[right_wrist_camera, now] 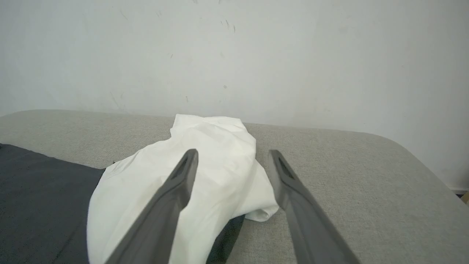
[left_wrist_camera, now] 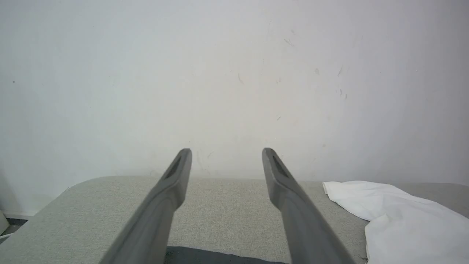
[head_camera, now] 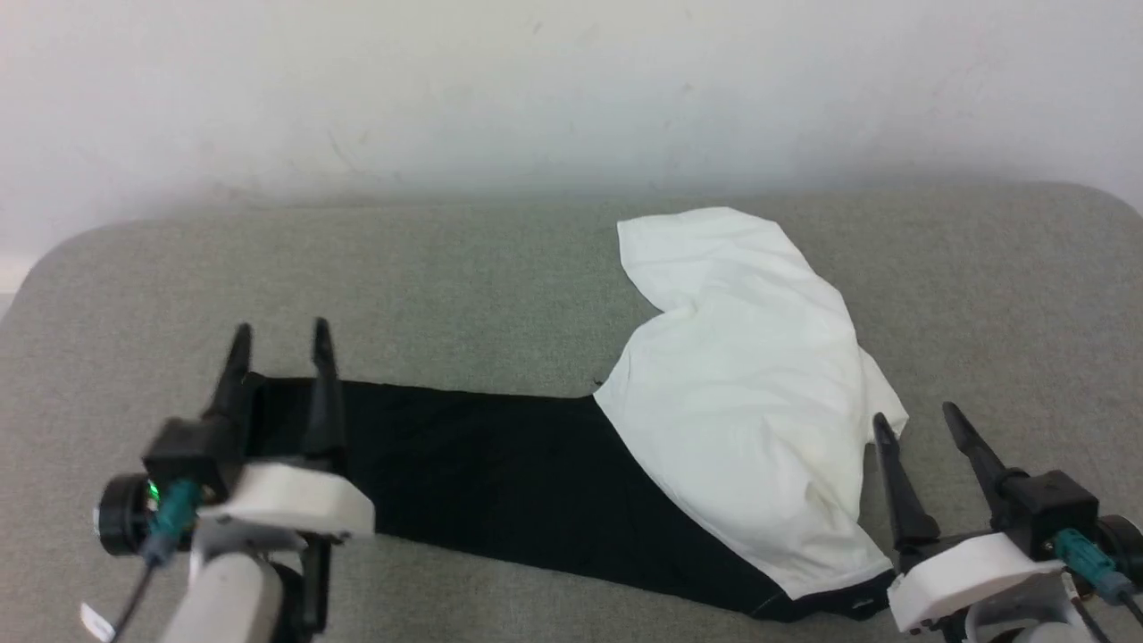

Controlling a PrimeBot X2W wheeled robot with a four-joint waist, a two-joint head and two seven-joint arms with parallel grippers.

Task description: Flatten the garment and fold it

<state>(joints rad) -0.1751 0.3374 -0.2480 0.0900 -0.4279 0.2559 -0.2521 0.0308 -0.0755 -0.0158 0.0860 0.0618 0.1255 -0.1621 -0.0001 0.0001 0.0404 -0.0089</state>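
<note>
The garment (head_camera: 750, 384) lies on the grey table (head_camera: 500, 286). Its white body is bunched and creased at the right, and one black sleeve (head_camera: 500, 464) stretches flat to the left. My left gripper (head_camera: 279, 341) hovers open over the sleeve's left end, nothing between its fingers. In the left wrist view the left gripper (left_wrist_camera: 226, 151) points at the wall, with the sleeve's edge (left_wrist_camera: 220, 256) low between the fingers. My right gripper (head_camera: 913, 415) stands open beside the white body's lower right edge. In the right wrist view the right gripper (right_wrist_camera: 233, 153) looks over the white cloth (right_wrist_camera: 205, 161).
A pale wall (head_camera: 571, 89) rises just behind the table's far edge. Bare grey cloth surface lies left of the sleeve (head_camera: 107, 321) and right of the garment (head_camera: 1018, 295). The table's corners are rounded.
</note>
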